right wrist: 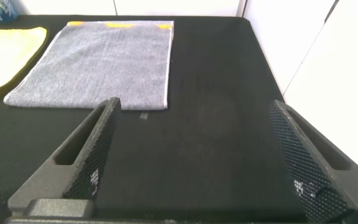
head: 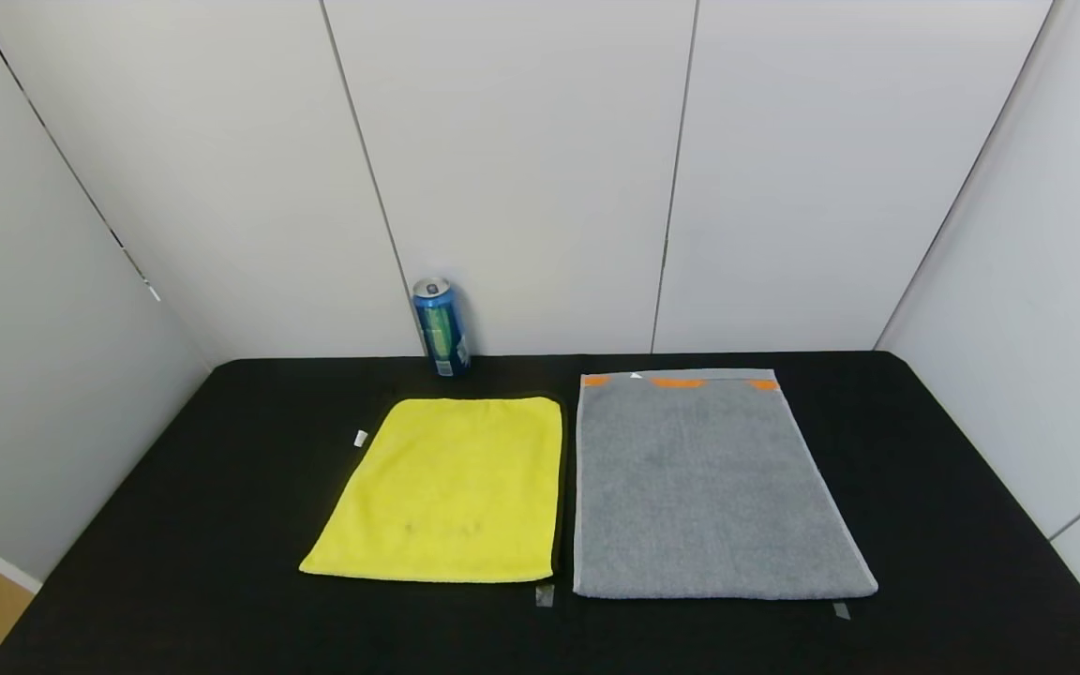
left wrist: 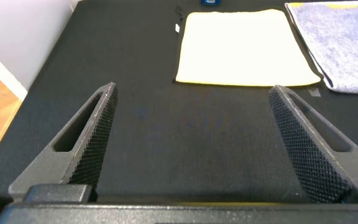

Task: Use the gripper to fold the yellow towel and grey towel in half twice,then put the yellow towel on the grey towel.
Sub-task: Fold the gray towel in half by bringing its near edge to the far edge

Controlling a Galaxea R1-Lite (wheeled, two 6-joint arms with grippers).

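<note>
The yellow towel (head: 446, 492) lies flat on the black table (head: 174, 525), left of centre, with black trim and a small white tag. Right beside it the larger grey towel (head: 704, 487) lies flat, orange marks along its far end. Neither arm shows in the head view. In the left wrist view my left gripper (left wrist: 191, 99) hangs open over bare table, short of the yellow towel (left wrist: 241, 46). My right gripper (right wrist: 191, 109) is open too, over bare table near the grey towel (right wrist: 98, 65), at its near right corner. Nothing sits between either pair of fingers.
A blue drink can (head: 441, 327) stands at the table's far edge behind the yellow towel. Small tape marks (head: 545, 595) lie near the towels' front corners. White wall panels close in the table at the back and both sides.
</note>
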